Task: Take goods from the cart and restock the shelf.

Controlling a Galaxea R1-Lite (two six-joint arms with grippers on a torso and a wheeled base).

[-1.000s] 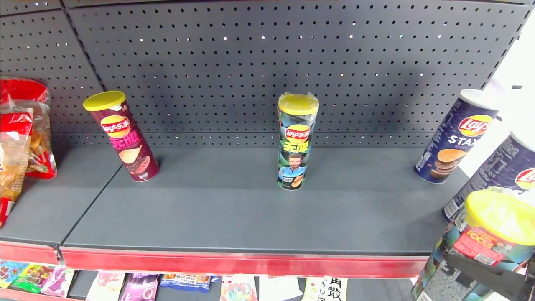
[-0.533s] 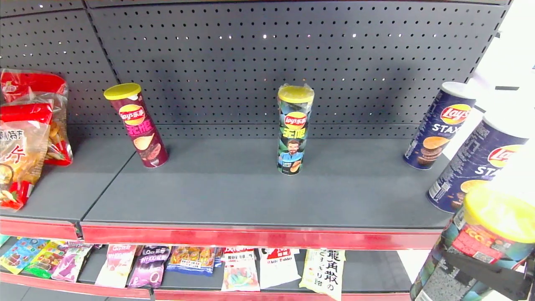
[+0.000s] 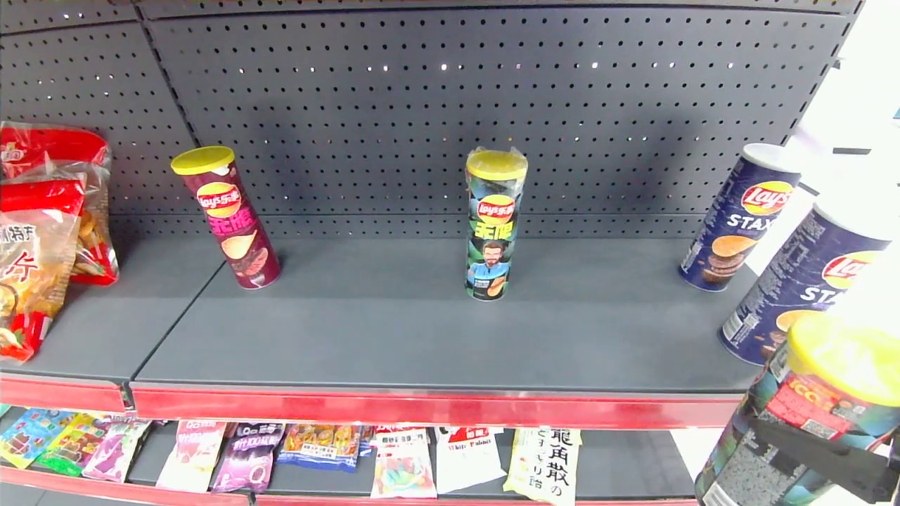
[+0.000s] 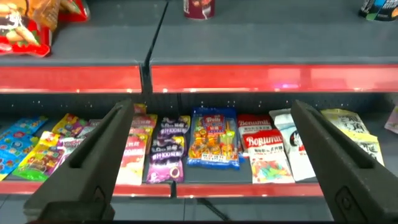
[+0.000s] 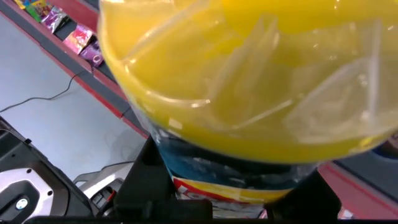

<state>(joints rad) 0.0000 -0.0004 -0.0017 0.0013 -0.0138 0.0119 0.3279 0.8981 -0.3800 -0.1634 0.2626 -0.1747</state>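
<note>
A chip can with a yellow lid (image 3: 808, 414) stands upright at the lower right of the head view, in front of and below the shelf edge. My right gripper (image 3: 819, 450) is shut on it, one black finger crossing its body. The right wrist view looks down on the lid (image 5: 261, 68), with the gripper (image 5: 230, 193) clamped around the can below it. The grey shelf (image 3: 422, 337) holds a maroon can (image 3: 226, 218), a green-black can (image 3: 493, 225) and two navy cans (image 3: 742, 218) (image 3: 801, 281). My left gripper (image 4: 211, 109) is open, facing the lower shelf.
Red snack bags (image 3: 42, 225) crowd the shelf's left end. A red price rail (image 3: 422, 404) runs along the front edge. Several snack packets (image 4: 214, 140) lie on the lower shelf. Wide bare shelf lies between the maroon, green-black and navy cans.
The head camera has shifted, so the whole shelf sits differently in the picture and more of the lower shelf shows. The held can stays at the lower right.
</note>
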